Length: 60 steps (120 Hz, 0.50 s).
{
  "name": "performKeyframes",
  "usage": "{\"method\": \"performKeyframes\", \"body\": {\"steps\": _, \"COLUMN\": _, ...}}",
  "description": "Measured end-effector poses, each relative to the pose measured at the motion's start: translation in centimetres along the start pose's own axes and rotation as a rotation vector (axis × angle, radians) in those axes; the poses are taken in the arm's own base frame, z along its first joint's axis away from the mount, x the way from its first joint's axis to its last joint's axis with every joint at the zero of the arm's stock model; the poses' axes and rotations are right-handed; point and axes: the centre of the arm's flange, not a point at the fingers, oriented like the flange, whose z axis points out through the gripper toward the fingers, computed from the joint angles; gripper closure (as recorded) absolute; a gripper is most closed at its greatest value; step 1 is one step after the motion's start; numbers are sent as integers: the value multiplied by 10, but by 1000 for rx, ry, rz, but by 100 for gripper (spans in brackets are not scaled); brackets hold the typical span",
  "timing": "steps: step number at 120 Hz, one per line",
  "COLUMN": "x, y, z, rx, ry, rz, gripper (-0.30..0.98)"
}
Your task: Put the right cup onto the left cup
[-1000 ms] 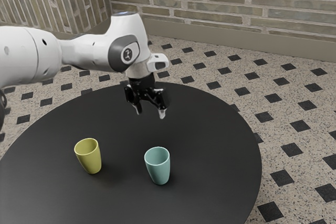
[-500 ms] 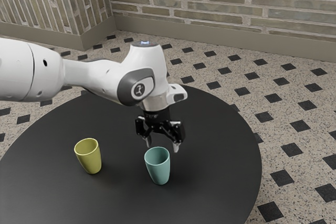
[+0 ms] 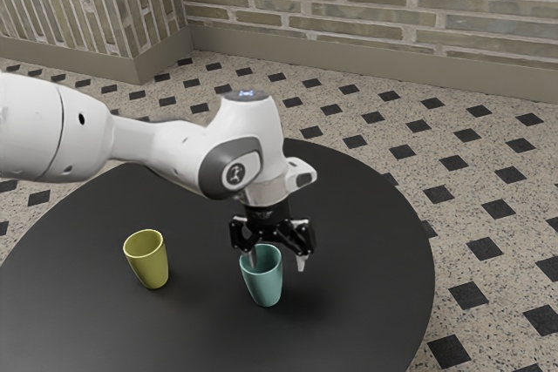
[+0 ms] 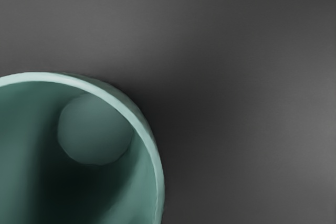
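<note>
One open claw [image 3: 277, 261], mine, teal cup [image 3: 264, 286] just below: we're at the grasp, so line up, lower, then squeeze!

One yellow cup [image 3: 148, 262], one teal cup [image 3: 265, 283] — two in all — one table [image 3: 370, 302], one arm [image 3: 157, 141], one hand [image 3: 277, 263]

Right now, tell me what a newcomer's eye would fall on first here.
The teal cup stands out first, upright on the round black table, with my open end effector right at its rim. Next comes the yellow-green cup, upright and apart, toward the exterior view's left.
</note>
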Motion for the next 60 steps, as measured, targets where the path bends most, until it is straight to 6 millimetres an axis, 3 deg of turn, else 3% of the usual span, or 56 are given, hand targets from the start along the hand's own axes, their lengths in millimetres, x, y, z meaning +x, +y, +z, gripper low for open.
{"method": "performKeyframes", "body": {"steps": 32, "x": 11, "y": -2, "z": 23, "rx": 13, "ry": 22, "rz": -64, "gripper": 10}}
{"method": "performKeyframes", "body": {"steps": 60, "x": 15, "y": -8, "z": 24, "rx": 11, "ry": 31, "rz": -104, "gripper": 53}}
